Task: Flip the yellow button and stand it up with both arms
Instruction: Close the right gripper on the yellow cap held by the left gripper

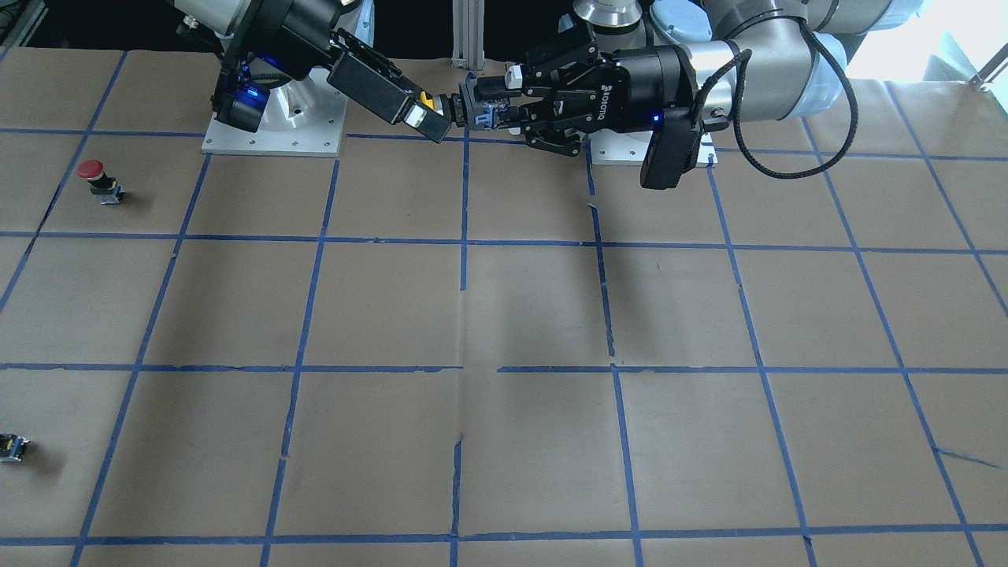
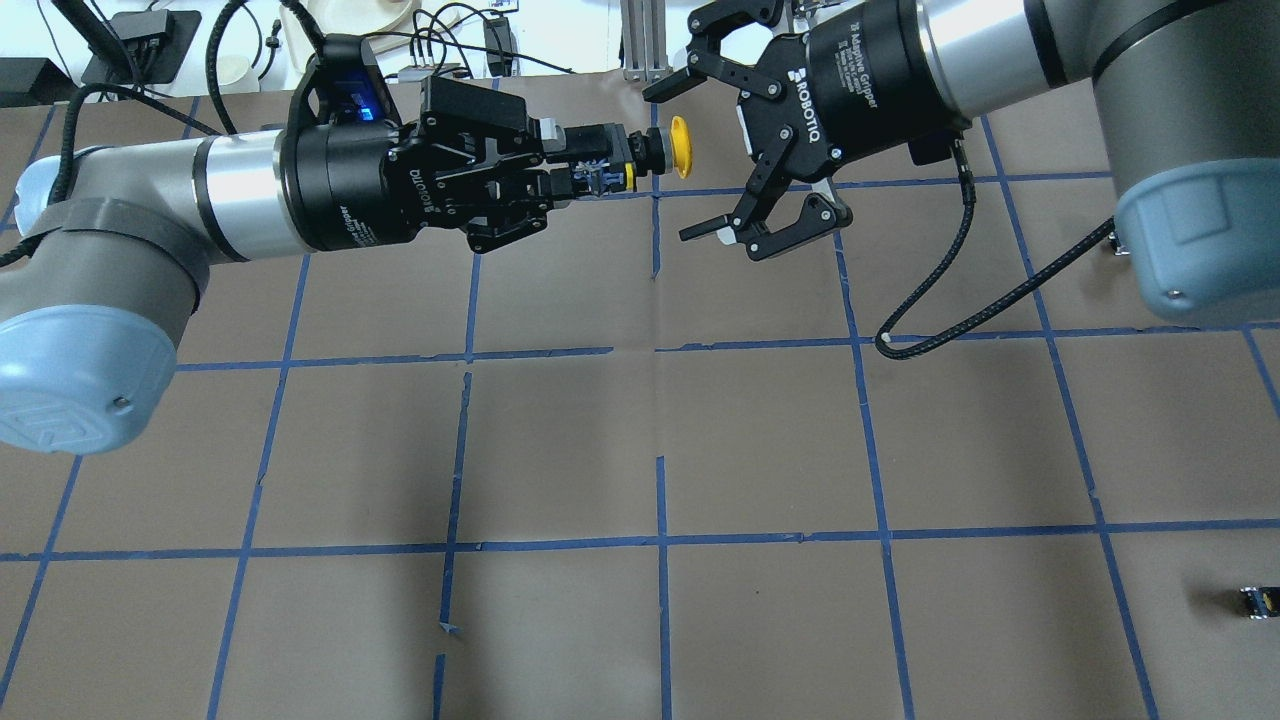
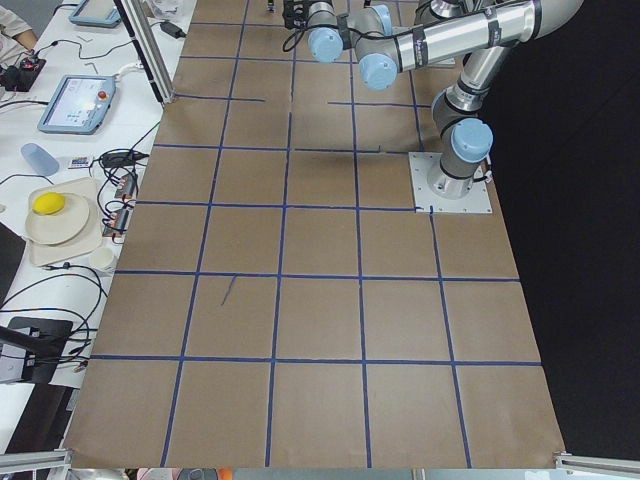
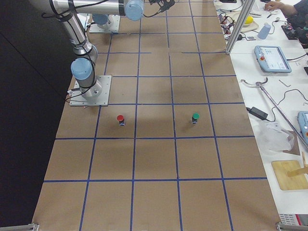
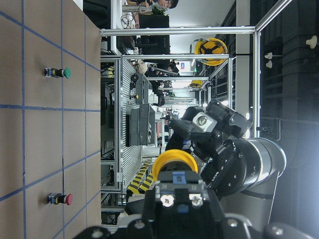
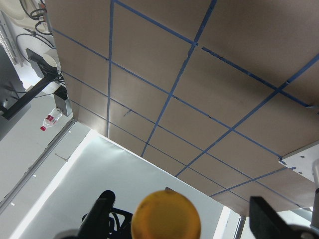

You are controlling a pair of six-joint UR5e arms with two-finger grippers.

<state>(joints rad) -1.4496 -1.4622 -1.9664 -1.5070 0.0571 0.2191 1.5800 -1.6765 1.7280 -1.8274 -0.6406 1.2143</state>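
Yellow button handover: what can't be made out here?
Front-facing: yellow button mostly hidden behind a finger of the right gripper.
Right wrist: button body hidden behind its own cap, which the bottom edge cuts off.
Side views: the handover is too small and far to read.

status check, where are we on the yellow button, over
Left gripper shut on yellow-capped push button, held level in air. Right gripper open, jaws either side of cap. Nothing else between them.

The left arm (image 2: 150,210) and right arm (image 2: 1000,40) are silver tubes with light-blue joint caps, the left end effector (image 2: 600,176) and right end effector (image 2: 680,163) black with white ROBOTIQ lettering, a braided black cable (image 2: 1000,298) beside the latter.
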